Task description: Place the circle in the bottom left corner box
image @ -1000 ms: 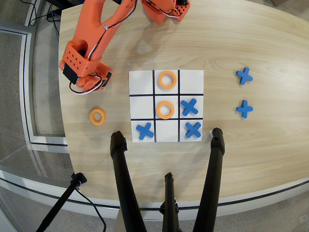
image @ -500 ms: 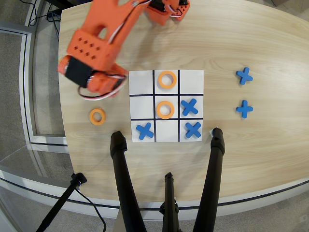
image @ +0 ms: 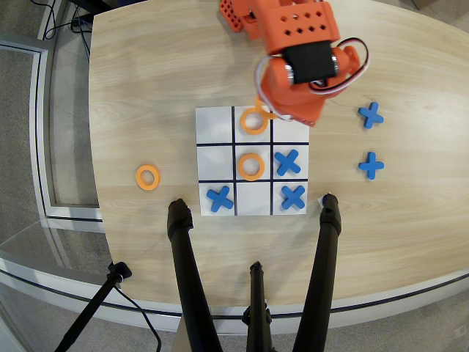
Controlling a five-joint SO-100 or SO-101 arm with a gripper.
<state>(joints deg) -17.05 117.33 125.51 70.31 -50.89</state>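
The white nine-cell board [image: 215, 158] lies mid-table. An orange ring [image: 254, 121] is in the top middle cell. My orange gripper [image: 268, 111] hangs over the ring's upper right edge, and a second ring [image: 272, 114], held in the gripper, overlaps it. The arm's body hides the jaws. A third ring [image: 250, 166] sits in the centre cell. A fourth ring [image: 147, 177] lies on the table left of the board. The lower left corner cell [image: 202, 210] holds a blue cross [image: 220, 198]. The upper left corner cell [image: 215, 125] is bare. The upper right corner cell is mostly hidden by the arm.
Blue crosses lie in the middle right cell [image: 288, 162] and the lower right cell [image: 292, 196]. Two more crosses [image: 371, 114] [image: 371, 166] lie on the table right of the board. Black tripod legs [image: 183, 257] cross the table's near edge.
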